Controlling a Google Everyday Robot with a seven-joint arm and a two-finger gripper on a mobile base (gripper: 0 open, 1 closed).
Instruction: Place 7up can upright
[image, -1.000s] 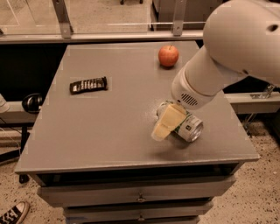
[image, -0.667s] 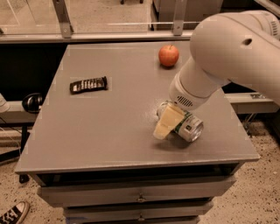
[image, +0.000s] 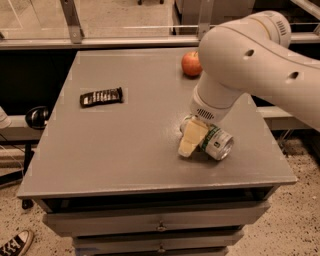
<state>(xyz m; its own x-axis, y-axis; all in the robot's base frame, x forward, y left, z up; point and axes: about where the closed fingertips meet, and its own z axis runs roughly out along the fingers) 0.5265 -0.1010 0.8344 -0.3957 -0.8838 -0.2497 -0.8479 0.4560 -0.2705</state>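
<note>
One 7up can (image: 219, 143) lies sideways against the gripper (image: 190, 140) on the table (image: 120, 155).

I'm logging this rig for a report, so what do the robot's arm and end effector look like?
The arm is glossy cream-white: thick rounded segments, small dark round holes, a dark-dotted ring at the wrist. No cables show. The end effector, by the 7up can at the table's front right, is pale yellow and wedge-shaped.
</note>
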